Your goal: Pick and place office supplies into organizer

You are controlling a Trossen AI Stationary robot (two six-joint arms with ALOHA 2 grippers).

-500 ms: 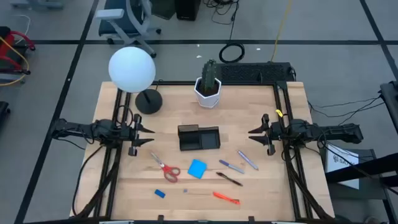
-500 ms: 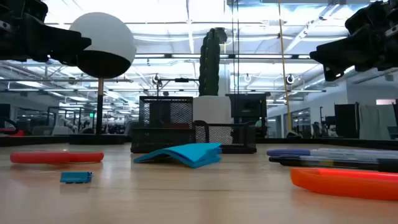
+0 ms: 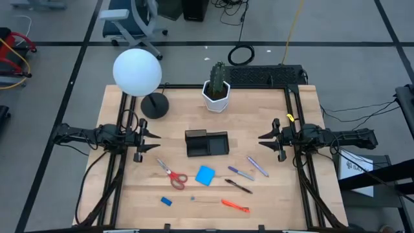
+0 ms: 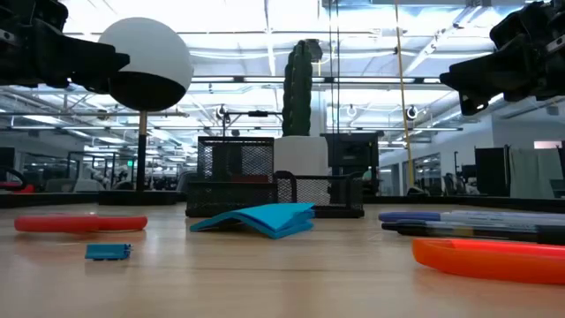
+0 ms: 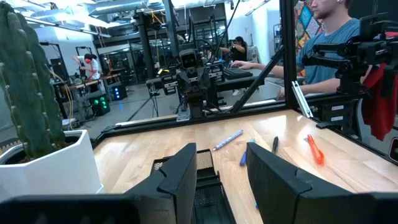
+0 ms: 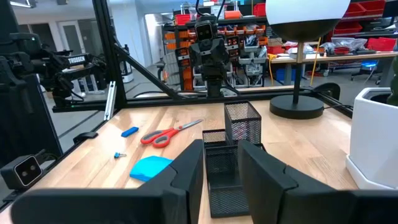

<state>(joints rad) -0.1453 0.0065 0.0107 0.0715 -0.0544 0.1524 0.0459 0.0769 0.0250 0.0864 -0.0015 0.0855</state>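
The black organizer (image 3: 207, 143) stands mid-table, between my two grippers. Near the table's near edge lie the red-handled scissors (image 3: 172, 175), the blue pad (image 3: 205, 175), the tiny blue block (image 3: 167, 201), the orange pen (image 3: 235, 206), the black pen (image 3: 239, 186) and two grey-blue markers (image 3: 241, 173) (image 3: 257, 166). My left gripper (image 3: 155, 141) hovers open at the organizer's left and points at it. My right gripper (image 3: 261, 142) hovers open at its right, also facing it. Each wrist view shows the organizer (image 5: 202, 180) (image 6: 233, 149) ahead of that arm's parted fingers.
A lamp with a white globe (image 3: 137, 71) and round black base (image 3: 154, 105) stands at the far left. The cactus in its white pot (image 3: 217, 90) is at the far middle. A person (image 5: 336, 31) sits beyond the table's right side.
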